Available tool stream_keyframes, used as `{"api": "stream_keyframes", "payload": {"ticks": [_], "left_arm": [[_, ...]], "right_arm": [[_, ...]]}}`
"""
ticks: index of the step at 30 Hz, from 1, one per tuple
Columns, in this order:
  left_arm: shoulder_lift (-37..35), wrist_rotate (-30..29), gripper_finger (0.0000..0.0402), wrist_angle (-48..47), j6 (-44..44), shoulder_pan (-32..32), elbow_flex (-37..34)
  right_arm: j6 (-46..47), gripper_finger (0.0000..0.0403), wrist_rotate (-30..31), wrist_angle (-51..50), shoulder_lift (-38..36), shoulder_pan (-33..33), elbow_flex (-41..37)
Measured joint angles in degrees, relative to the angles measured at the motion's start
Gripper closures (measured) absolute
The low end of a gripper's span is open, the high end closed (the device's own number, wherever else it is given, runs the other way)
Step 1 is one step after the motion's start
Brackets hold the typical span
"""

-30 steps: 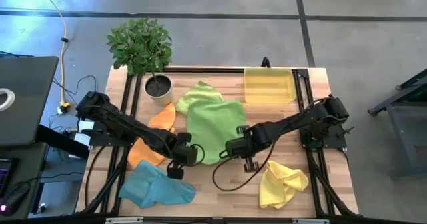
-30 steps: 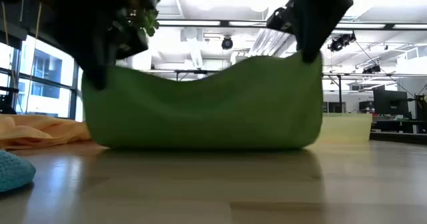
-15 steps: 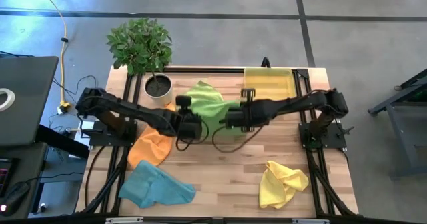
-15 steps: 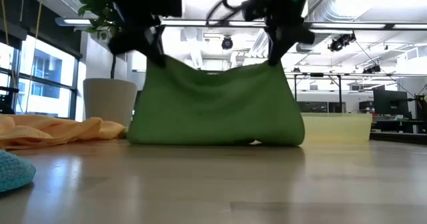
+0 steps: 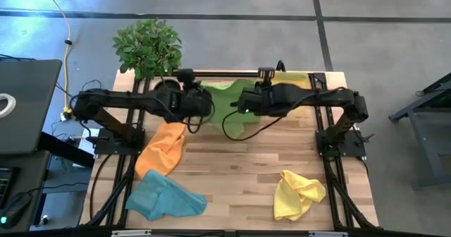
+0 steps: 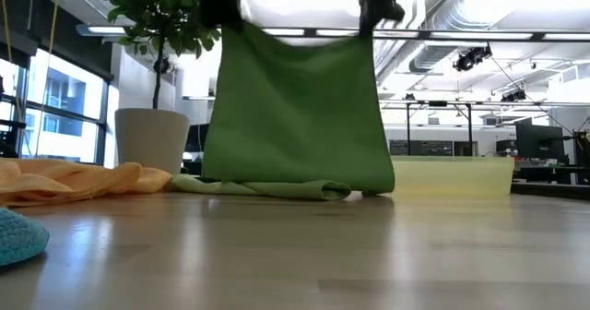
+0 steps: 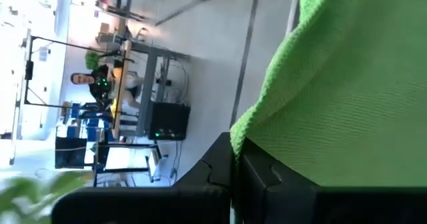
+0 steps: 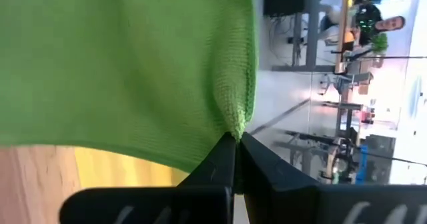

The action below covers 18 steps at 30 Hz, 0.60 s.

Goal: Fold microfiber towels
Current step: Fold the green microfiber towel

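Folding step in hand: holding green towel (image 6: 295,107) up by two top corners, at 12 o'clock on tabletop (image 5: 232,173), lower edge trailing on wood. Left gripper (image 5: 199,101) fingers (image 7: 220,171) closed on one corner, right gripper (image 5: 243,103) fingers closed on the other. Next, likely: lowering the held edge so it lands flat and square. Yellow tray (image 5: 296,82) at 1 o'clock, mostly hidden, contents unclear. Plant pot (image 6: 146,139) at 11.
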Motion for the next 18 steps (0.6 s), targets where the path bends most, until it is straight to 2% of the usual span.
{"api": "stream_keyframes", "payload": {"ticks": [5,11,18], "left_arm": [[-3.5,0.2,0.0401,0.1,2.4,-4.0,7.0],[-6.3,1.9,0.0401,0.2,2.1,-12.2,12.5],[-5.9,14.0,0.0401,-5.3,-11.0,-23.1,12.7]], "right_arm": [[2.1,0.0402,-2.4,-5.6,0.0,3.2,12.5],[4.1,0.0402,-12.2,-6.2,-0.1,8.9,22.9],[14.0,0.0402,-24.8,-8.2,0.0,16.5,24.4]]}}
